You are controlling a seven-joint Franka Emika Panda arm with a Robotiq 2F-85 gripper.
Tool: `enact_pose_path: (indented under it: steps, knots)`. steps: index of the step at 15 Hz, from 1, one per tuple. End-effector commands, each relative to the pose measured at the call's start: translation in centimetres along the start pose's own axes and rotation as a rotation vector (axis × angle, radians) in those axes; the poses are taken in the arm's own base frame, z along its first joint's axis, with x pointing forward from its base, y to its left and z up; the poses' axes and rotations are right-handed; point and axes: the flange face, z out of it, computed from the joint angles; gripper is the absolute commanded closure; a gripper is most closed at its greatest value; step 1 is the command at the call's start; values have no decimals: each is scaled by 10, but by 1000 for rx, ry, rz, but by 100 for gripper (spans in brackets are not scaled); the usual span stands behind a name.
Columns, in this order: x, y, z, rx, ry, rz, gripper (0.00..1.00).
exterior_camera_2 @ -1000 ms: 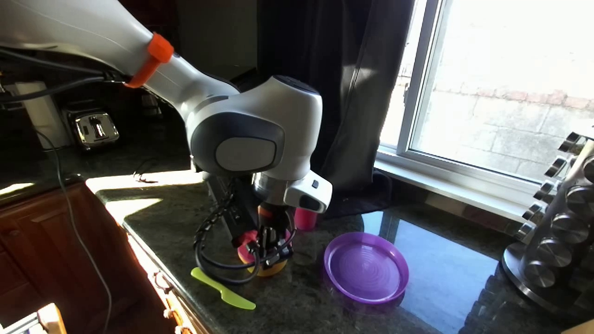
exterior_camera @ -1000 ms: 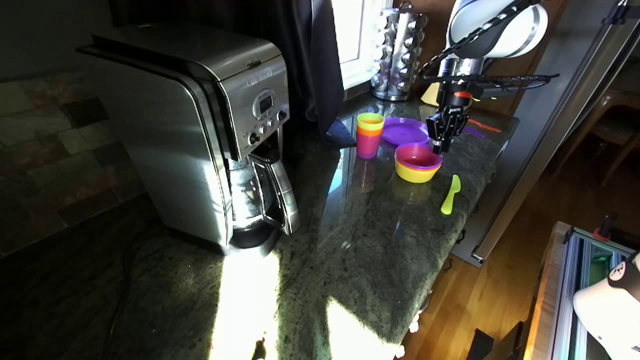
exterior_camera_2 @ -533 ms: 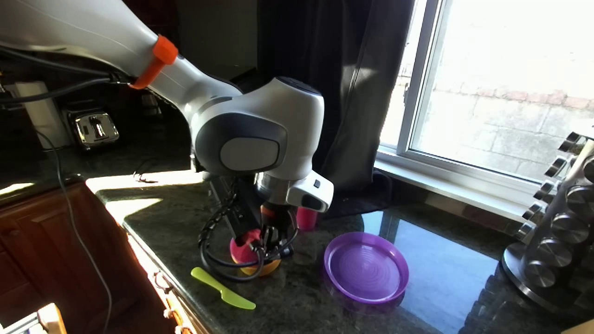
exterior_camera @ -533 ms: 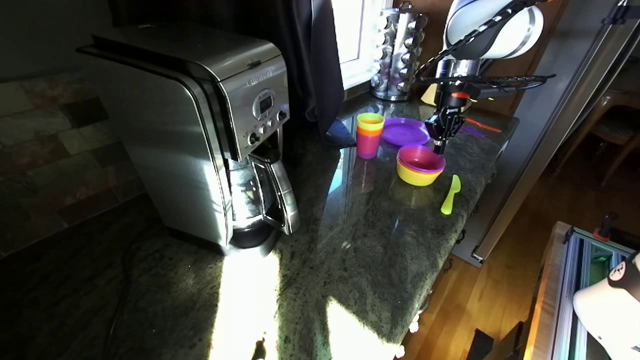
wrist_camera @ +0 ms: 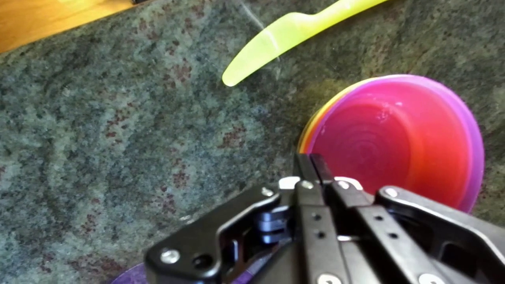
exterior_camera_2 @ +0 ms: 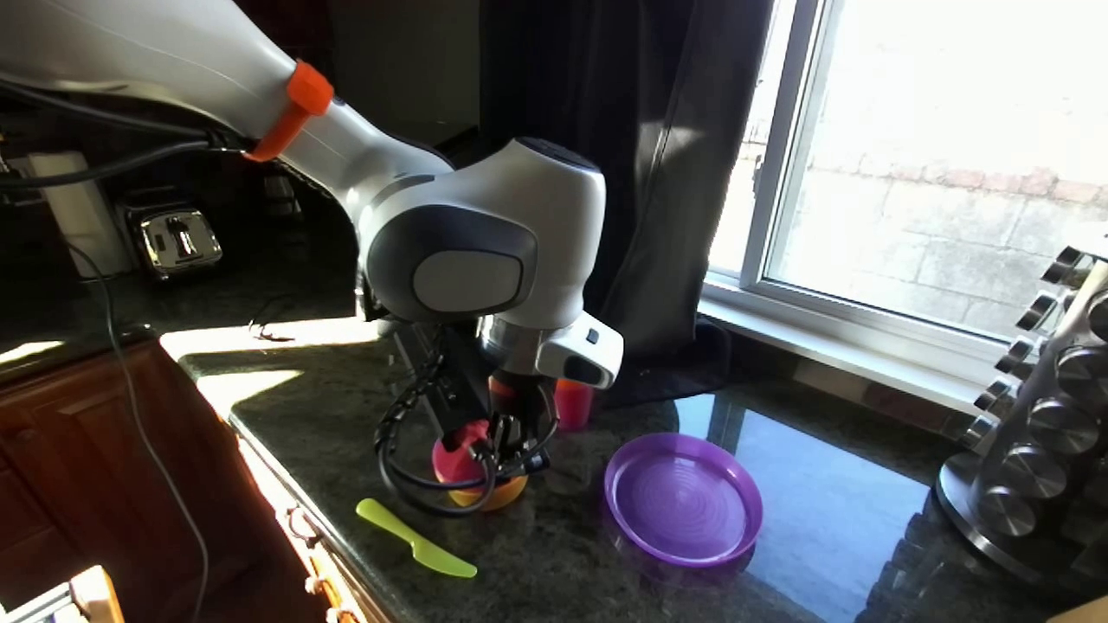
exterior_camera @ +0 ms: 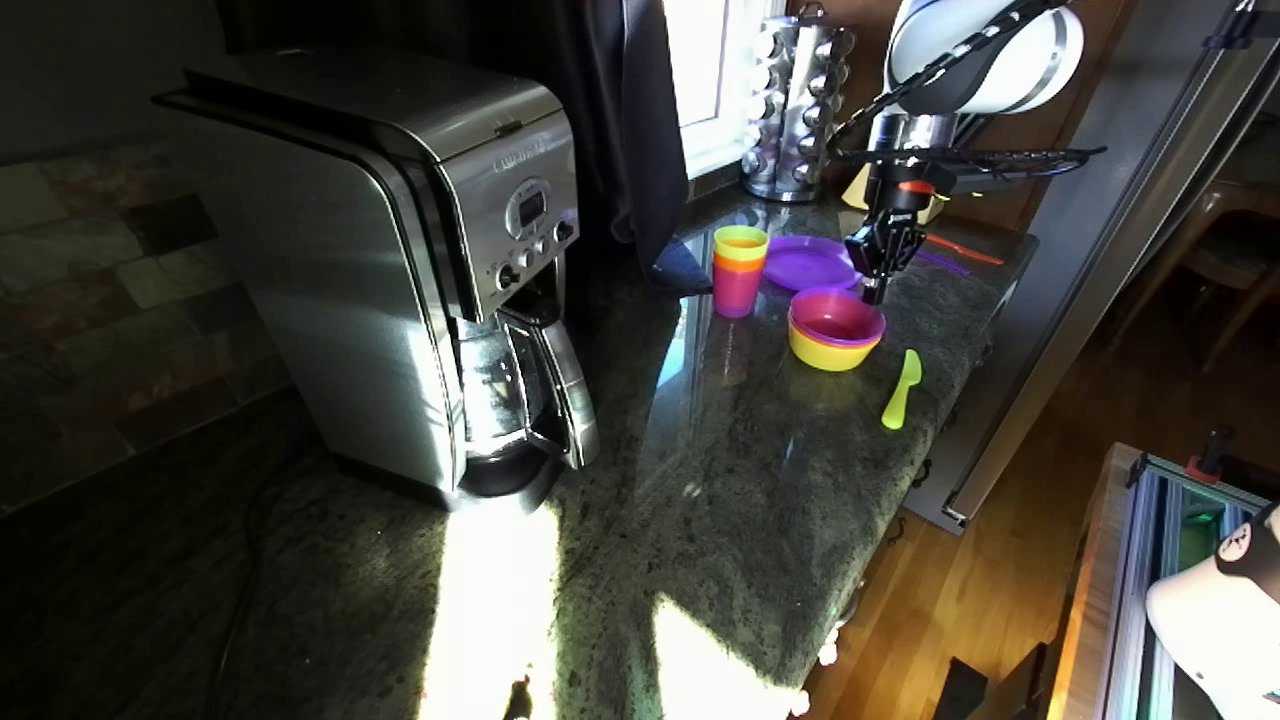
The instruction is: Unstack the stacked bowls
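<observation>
The stacked bowls (exterior_camera: 835, 354) sit nested upright on the dark stone counter, pink inside with purple, orange and yellow rims showing. In the wrist view, these bowls (wrist_camera: 367, 138) fill the right of the picture. My gripper (wrist_camera: 311, 156) is shut at their near left rim, one finger over the outside and one over the inside. The purple rim runs into the line between the fingertips; how many rims are pinched there is hidden. In an exterior view the gripper (exterior_camera: 875, 293) comes down at the far side of the stack. Elsewhere the arm's cables partly cover the bowls (exterior_camera_2: 453, 465).
A lime knife (exterior_camera_2: 415, 543) lies beside the stack towards the counter's edge. Close by are a purple plate (exterior_camera_2: 684, 502) and stacked cups (exterior_camera: 738, 272). A coffee maker (exterior_camera: 340, 260) and a spice rack (exterior_camera: 795, 110) stand on the counter.
The gripper has closed at the bowls' rim and moved slightly sideways. The stack has shifted a little, most recently along with the gripper. Knife, plate and cups have stayed put.
</observation>
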Motion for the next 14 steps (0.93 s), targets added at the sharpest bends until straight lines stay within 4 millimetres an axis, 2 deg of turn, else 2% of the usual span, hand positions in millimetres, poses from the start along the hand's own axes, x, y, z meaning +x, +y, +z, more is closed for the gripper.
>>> enact_pose_path:
  steps: [1,8,14]
  knots:
    - [-1,-5,-3,58,-24,-13,99]
    - [-2,-10,-7,128,-62,-6,99]
    - [-10,-10,-31,164,-83,-9,99]
